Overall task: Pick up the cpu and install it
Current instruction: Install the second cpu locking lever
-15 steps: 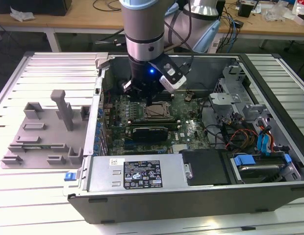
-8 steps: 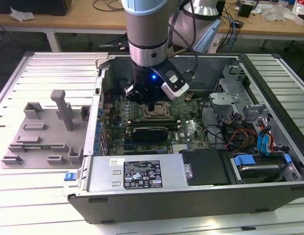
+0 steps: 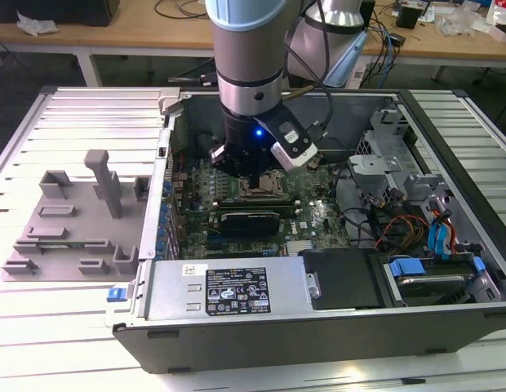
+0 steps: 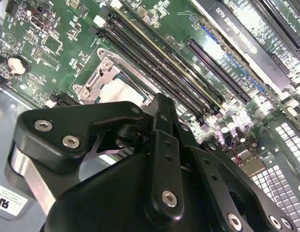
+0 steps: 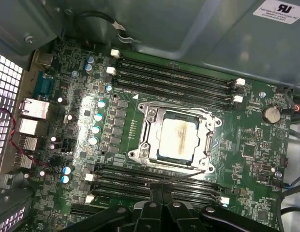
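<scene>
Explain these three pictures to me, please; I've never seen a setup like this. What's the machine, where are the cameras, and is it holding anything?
The machine is one robot arm reaching down into an open computer case that lies on a slatted table. The exterior view looks on from outside. Both wrist views ride on the arm and look down at the green motherboard. The black gripper hangs just above it. In the first wrist view the cpu, a silvery square chip, already sits inside the metal socket frame, between rows of memory slots. I cannot make out anything held. A gray tray sits at the exterior view's left.
</scene>
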Tool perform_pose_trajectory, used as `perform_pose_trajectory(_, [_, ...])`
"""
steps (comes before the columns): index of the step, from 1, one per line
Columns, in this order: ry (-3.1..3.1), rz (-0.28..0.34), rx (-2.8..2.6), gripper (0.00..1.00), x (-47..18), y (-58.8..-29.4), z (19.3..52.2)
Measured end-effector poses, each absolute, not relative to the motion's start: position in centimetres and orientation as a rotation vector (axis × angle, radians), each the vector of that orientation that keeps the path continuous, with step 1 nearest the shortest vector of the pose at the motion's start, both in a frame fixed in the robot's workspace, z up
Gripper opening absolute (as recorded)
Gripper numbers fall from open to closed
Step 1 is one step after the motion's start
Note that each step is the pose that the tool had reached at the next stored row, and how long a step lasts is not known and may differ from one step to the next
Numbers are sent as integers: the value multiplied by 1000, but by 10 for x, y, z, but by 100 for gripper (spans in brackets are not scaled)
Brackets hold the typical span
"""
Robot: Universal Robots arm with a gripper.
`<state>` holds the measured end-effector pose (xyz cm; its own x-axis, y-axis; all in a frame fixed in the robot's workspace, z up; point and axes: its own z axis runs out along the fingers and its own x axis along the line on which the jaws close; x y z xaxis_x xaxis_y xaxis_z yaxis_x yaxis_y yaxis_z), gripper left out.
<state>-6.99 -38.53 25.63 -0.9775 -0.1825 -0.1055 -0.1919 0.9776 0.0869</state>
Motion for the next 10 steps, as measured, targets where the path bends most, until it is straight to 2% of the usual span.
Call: perform_pose_trajectory(10, [3038, 152, -262, 11, -73, -385, 235])
